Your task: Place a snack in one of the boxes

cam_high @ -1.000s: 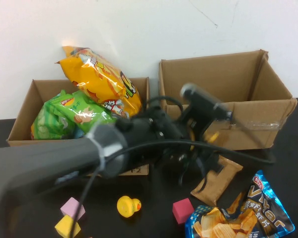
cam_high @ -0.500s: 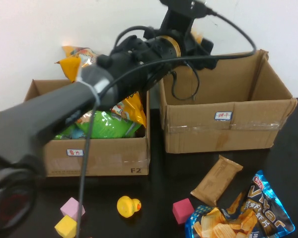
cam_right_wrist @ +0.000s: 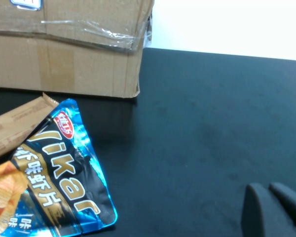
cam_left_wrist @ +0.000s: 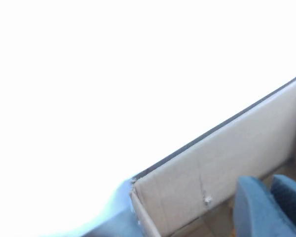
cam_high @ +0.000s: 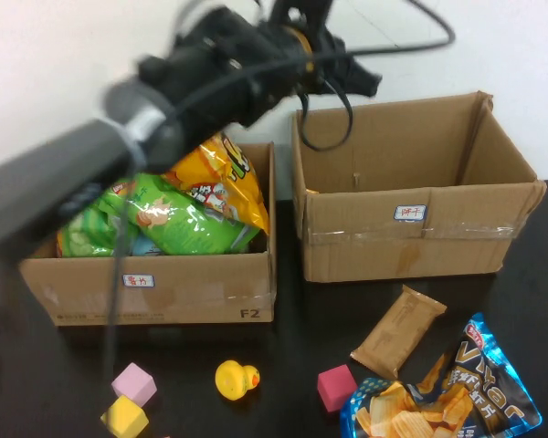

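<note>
The left box (cam_high: 155, 290) holds a yellow chip bag (cam_high: 221, 178) and a green bag (cam_high: 164, 219). The right box (cam_high: 420, 228) is open and has a yellow item inside. A brown snack packet (cam_high: 399, 330) and a blue chip bag (cam_high: 447, 397) lie on the black table in front of the right box. My left gripper (cam_high: 358, 78) is high above the right box's rear left corner, shut and empty; in the left wrist view (cam_left_wrist: 269, 182) it is near the box's back wall (cam_left_wrist: 222, 158). My right gripper (cam_right_wrist: 267, 187) is shut and empty, low over the table beside the blue bag (cam_right_wrist: 59, 182).
A pink cube (cam_high: 133, 383), a yellow block (cam_high: 123, 418), a yellow duck (cam_high: 236, 379) and a magenta cube (cam_high: 336, 388) lie on the table's front. A white wall stands behind the boxes. The left arm (cam_high: 119, 137) stretches over the left box.
My left arm has risen from low over the brown packet to high above the right box's rear corner. The brown packet stays on the table.
</note>
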